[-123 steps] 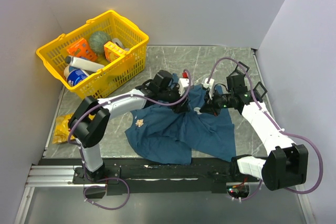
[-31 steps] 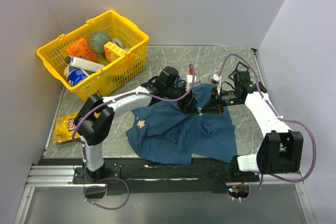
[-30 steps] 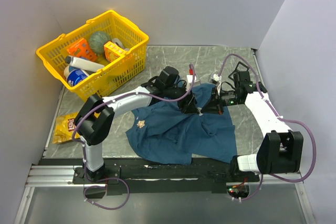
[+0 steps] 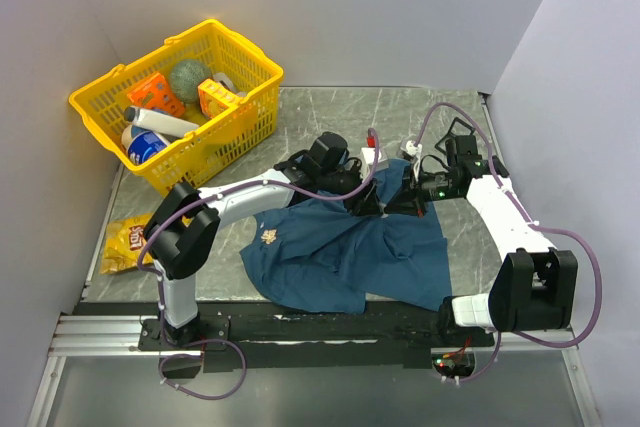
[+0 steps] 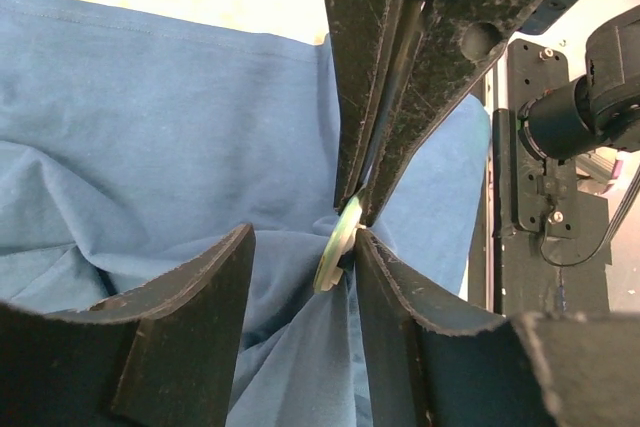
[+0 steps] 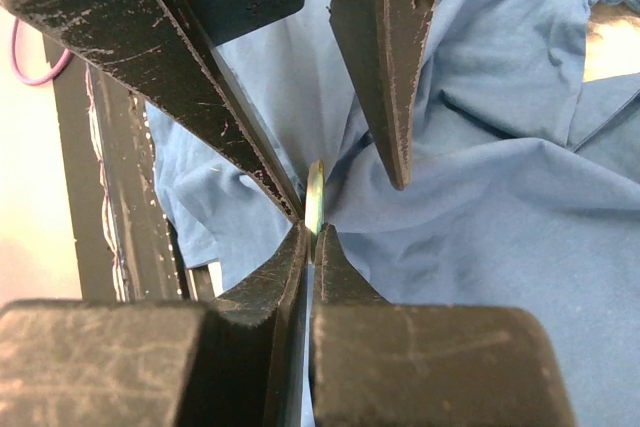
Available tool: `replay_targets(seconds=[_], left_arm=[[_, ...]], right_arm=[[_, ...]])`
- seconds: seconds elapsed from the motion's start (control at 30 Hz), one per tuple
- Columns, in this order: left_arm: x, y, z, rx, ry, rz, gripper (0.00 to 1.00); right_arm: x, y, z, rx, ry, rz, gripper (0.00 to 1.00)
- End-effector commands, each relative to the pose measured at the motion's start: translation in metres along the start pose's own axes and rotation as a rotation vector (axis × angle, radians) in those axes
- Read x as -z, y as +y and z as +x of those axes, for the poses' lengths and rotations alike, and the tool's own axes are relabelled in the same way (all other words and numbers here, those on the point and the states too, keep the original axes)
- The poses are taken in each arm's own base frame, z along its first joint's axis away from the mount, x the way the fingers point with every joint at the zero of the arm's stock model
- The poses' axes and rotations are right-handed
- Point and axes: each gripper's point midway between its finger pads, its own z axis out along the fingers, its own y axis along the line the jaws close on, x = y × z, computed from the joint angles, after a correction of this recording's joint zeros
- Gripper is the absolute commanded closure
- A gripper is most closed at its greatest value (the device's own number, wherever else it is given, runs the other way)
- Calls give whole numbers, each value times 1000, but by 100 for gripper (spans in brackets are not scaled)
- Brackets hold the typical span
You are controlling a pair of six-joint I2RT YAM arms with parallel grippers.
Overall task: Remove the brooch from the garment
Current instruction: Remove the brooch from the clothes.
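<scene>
Over the last second my left gripper (image 4: 363, 203) has slid a little to the right. It now meets my right gripper (image 4: 399, 199) tip to tip over the far middle of the shirt (image 4: 340, 257).

The right gripper is fully closed and pinches the rim of the brooch (image 5: 338, 244), a thin, pale green disc. The brooch stands on edge at the peak of a pucker of blue cloth. The left gripper is partly open and holds nothing. It has one finger on each side of that pucker, and its right finger (image 5: 400, 327) is just beside the disc.

I judge this to be the step of parting the brooch from the cloth, with the brooch gripped but not yet free. Next, the left fingers would need to close on the cloth right under the disc and hold it down. The right gripper could then draw the brooch away without dragging the shirt along. I cannot tell whether the fastening behind the disc is undone.

The top view shows the whole layout. The shirt lies wrinkled on the table (image 4: 330, 107) between my arms, with a small pale emblem (image 4: 266, 237) on its left part. A yellow basket (image 4: 245, 112) of goods sits far left and a snack bag (image 4: 120, 242) near left. That view shows the brooch as a small pale spot between the grippers. The wrist views show it best: the left one shows its face at a slant, and the right one shows it edge-on between my closed tips.
</scene>
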Motion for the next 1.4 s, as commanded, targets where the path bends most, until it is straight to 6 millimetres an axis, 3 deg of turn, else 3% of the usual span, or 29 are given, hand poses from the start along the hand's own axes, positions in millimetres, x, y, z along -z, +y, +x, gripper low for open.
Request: replay_targets(seconds=[0.0,0.37,0.7,1.37], left_arm=[[8,17,-2,-54,6,-92,49],[27,13,-18,-79,-26,-84,40],[30,11,-18,-62,-40,-66,34],[26,8,-12,-30,-37,-41,38]], right_arm=[[3,19,-14,2,-64,-53,100],[5,18,-14,2,-70,-43,100],[6,15,-14,-9,-74,-41,100],[5,14,-13,-17,-77,-42,100]])
